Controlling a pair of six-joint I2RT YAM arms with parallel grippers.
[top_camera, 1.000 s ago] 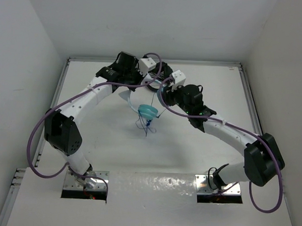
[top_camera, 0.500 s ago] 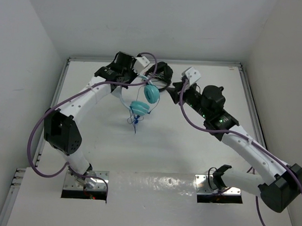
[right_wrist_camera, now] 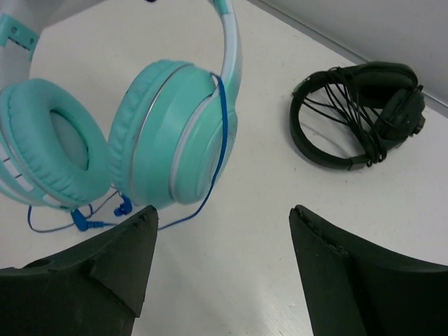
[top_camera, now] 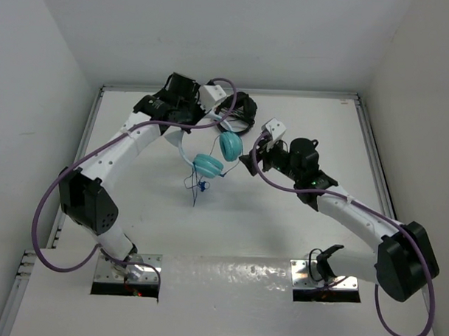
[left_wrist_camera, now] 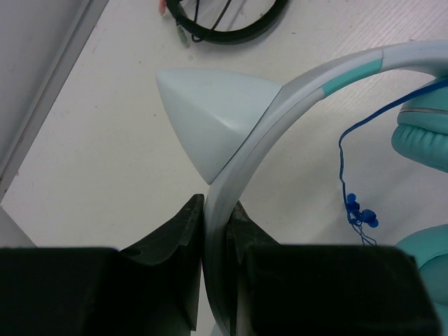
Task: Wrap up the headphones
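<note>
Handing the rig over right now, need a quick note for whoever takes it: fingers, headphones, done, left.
Left gripper: shut on the headband of the turquoise headphones.
Right gripper: open, empty, facing the cups.
Done: one strand of the blue cable crosses a cup.
Left: the rest hangs loose in a tangle below; wrap it.
</note>
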